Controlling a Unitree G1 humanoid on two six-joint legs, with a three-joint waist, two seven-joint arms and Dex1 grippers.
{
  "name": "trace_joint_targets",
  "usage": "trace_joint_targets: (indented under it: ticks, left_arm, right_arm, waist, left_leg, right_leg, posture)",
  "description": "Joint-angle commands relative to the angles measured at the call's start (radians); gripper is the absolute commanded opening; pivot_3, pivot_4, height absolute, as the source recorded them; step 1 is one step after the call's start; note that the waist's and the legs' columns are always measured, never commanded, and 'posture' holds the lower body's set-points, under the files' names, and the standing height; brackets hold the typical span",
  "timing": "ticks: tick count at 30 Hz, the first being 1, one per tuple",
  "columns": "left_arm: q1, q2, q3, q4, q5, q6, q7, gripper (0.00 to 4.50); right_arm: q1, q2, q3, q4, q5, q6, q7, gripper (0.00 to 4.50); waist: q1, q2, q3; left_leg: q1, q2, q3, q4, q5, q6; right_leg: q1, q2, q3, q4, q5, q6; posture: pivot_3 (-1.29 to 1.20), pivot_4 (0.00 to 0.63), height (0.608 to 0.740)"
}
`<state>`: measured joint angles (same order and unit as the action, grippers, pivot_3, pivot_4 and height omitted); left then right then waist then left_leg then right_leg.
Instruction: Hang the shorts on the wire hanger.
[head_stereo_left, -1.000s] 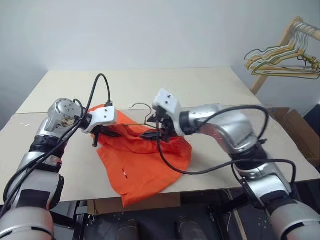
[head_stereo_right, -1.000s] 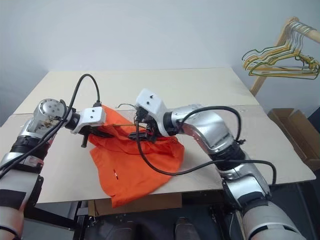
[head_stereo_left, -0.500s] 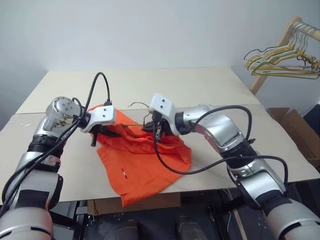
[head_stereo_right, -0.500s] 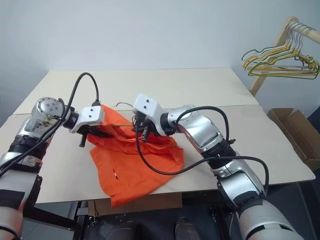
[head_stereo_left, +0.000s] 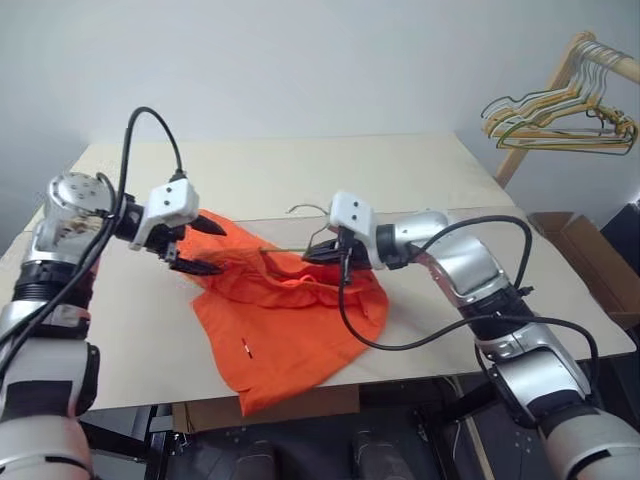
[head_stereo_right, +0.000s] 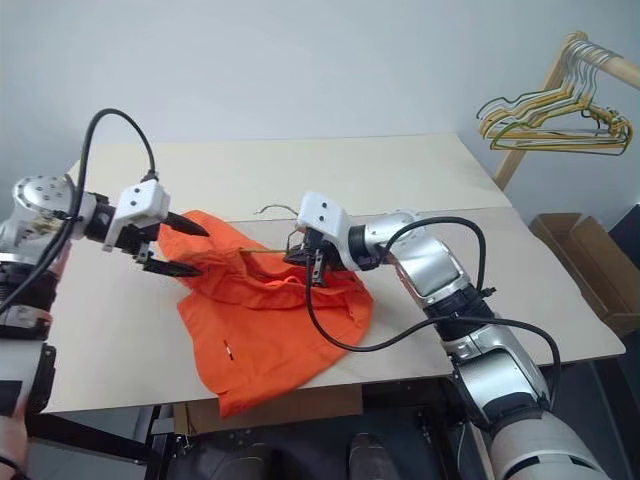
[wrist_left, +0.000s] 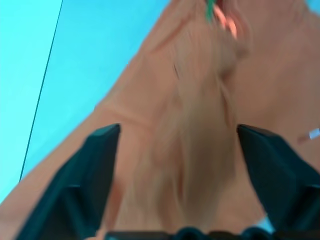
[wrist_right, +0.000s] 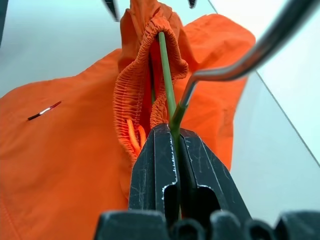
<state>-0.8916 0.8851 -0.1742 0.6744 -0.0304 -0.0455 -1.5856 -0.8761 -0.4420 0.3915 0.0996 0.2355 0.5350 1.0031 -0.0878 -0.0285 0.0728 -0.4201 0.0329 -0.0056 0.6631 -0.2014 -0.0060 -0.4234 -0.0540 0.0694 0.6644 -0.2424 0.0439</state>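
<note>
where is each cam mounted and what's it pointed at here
Left and right eye views: on the head, looking forward and down at the table with the shorts; both arms show, and hangers on a rack at the right.
Left wrist view: on the left wrist, looking along the open left gripper at the fabric.
Right wrist view: on the right wrist, looking along the right gripper, shut on the wire hanger threaded into the waistband.
Both wrist views share the shorts.
</note>
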Motion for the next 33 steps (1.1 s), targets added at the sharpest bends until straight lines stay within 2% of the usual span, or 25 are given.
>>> trace_joint_targets:
  ticks: [1,4,7,18,19,26,33]
  left_arm:
    - [0.007,0.013,-0.007,0.029,0.049,-0.077,0.048,4.47]
    - [0.007,-0.002,-0.023,0.058,0.084,-0.100,0.078,4.47]
    - [-0.003,-0.027,-0.027,0.088,0.113,-0.127,0.134,3.85]
    - [-0.046,-0.043,-0.019,0.126,0.120,-0.143,0.150,0.18]
    - [-0.048,-0.037,-0.018,0.123,0.117,-0.142,0.143,0.02]
    - [-0.076,-0.008,-0.006,0.102,0.107,-0.116,0.101,0.02]
    - [-0.099,-0.006,0.015,0.065,0.075,-0.075,0.075,0.02]
  right_arm:
    - [-0.004,-0.004,-0.047,-0.020,0.001,-0.021,0.010,0.00]
    - [-0.005,-0.005,-0.055,-0.023,0.002,-0.016,0.011,0.00]
    - [-0.003,-0.007,-0.061,-0.029,0.004,-0.008,0.010,0.00]
    - [0.022,-0.025,-0.070,-0.054,0.004,0.009,0.013,0.00]
    - [0.026,-0.026,-0.070,-0.056,0.004,0.010,0.012,0.00]
    - [0.048,-0.035,-0.065,-0.063,-0.009,0.007,0.008,0.00]
    - [0.074,-0.041,-0.009,-0.050,-0.113,-0.026,-0.019,0.00]
  waist:
    - [0.003,0.000,0.000]
    - [0.006,0.000,0.000]
    - [0.011,0.000,0.000]
    - [0.016,0.000,0.000]
    - [0.016,0.000,0.000]
    - [0.017,0.000,0.000]
    - [0.017,0.000,0.000]
  left_leg:
    - [0.000,0.000,0.000,0.000,0.000,0.000]
    - [0.000,0.000,0.000,0.000,0.000,0.000]
    - [0.000,0.000,0.000,0.000,0.000,0.000]
    - [0.000,0.000,0.000,0.000,0.000,0.000]
    - [0.000,0.000,0.000,0.000,0.000,0.000]
    - [0.000,0.000,0.000,0.000,0.000,0.000]
    - [0.000,0.000,0.000,0.000,0.000,0.000]
  right_leg:
    - [0.000,0.000,0.000,0.000,0.000,0.000]
    - [0.000,0.000,0.000,0.000,0.000,0.000]
    - [0.000,0.000,0.000,0.000,0.000,0.000]
    - [0.000,0.000,0.000,0.000,0.000,0.000]
    - [0.000,0.000,0.000,0.000,0.000,0.000]
    - [0.000,0.000,0.000,0.000,0.000,0.000]
    - [0.000,0.000,0.000,0.000,0.000,0.000]
  posture:
    - [-0.02,0.008,0.740]
    - [-0.02,0.008,0.740]
    - [-0.03,0.005,0.740]
    - [-0.03,0.007,0.740]
    - [-0.03,0.007,0.740]
    - [-0.02,0.012,0.740]
    - [-0.02,0.013,0.740]
